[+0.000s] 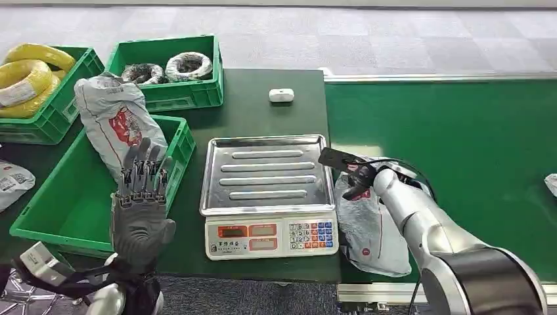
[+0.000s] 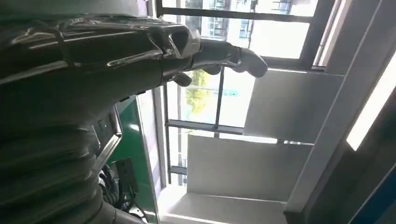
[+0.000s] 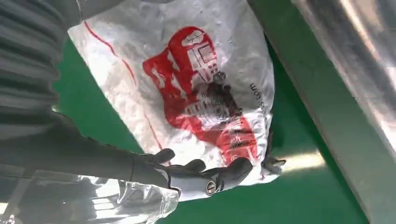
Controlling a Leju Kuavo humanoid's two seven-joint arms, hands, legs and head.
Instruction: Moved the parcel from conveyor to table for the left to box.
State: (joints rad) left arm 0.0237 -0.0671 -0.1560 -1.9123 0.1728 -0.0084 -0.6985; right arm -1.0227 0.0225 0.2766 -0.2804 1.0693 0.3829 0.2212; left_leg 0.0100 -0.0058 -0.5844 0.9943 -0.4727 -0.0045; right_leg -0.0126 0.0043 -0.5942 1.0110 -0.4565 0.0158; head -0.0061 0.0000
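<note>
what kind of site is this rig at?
Likely a parcel sorting or packing station: a green conveyor belt, an electronic weighing scale on the table, green plastic crates, and grey courier bags with red print.

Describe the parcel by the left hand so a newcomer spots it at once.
Find the big green crate left of the scale. In it, behind the open left hand, stands a grey parcel with a red logo; the other parcel lies by the right hand.

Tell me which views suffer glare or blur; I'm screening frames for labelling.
Head view: evenly lit and sharp, mild sheen on the scale's steel tray. Left wrist view: bright windows blow out, the left hand dark against them. Right wrist view: the parcel is soft with glare, the foreground blurred.
</note>
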